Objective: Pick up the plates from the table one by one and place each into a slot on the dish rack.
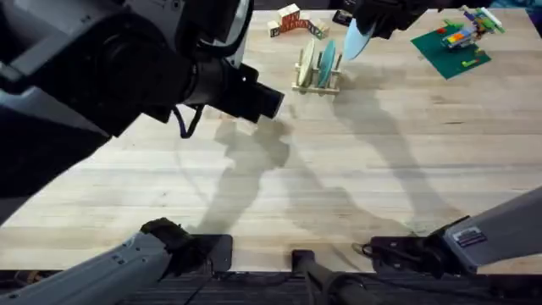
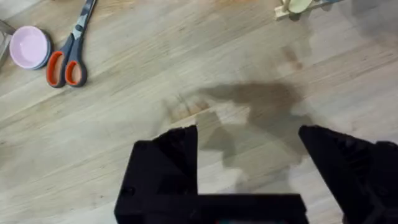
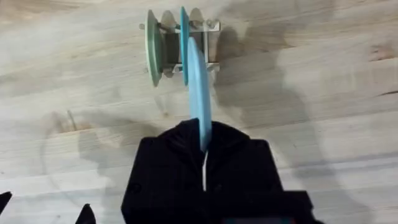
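Light-wood planks of the table run across the room, and toward 12 o'clock stands the dish rack with two plates already upright in its slots: a cream-yellow plate and a teal plate beside it. At about 1 o'clock of the rack, the right gripper holds a light blue plate on edge, its jaws pressed together on the rim. The plate hangs above the rack, not yet between the pegs. The left gripper hovers over bare wood, jaws wide apart and holding nothing (scissors and a pink dish lie far from it). I think the risk is this: the held plate lines up almost with the teal one, so lowering it could strike that plate or a peg and tip the small rack.
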Controlling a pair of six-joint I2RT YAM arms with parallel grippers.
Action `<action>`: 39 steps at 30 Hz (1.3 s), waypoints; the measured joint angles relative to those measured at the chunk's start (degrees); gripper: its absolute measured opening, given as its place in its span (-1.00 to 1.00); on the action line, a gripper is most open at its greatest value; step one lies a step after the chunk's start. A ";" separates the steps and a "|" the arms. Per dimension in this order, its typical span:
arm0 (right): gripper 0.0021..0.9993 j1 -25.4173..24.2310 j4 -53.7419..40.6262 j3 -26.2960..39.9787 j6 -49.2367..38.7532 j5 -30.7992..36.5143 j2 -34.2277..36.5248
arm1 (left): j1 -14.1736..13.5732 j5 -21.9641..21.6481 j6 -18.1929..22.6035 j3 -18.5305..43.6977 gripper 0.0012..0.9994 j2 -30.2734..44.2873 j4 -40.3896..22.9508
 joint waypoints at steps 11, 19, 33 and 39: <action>-0.94 0.00 0.02 0.00 0.20 1.83 0.00 | 0.00 -0.02 0.02 0.00 0.99 0.00 -0.02; -0.94 0.00 0.03 0.31 0.42 3.04 0.90 | 0.00 -0.02 0.02 0.00 0.99 0.00 0.00; -0.94 0.00 2.77 0.33 0.42 4.07 8.01 | 0.00 -0.02 0.02 0.00 0.99 0.00 -0.02; -0.94 0.00 3.57 0.33 0.42 4.07 10.31 | 0.00 -0.02 0.02 0.00 0.99 0.00 -0.02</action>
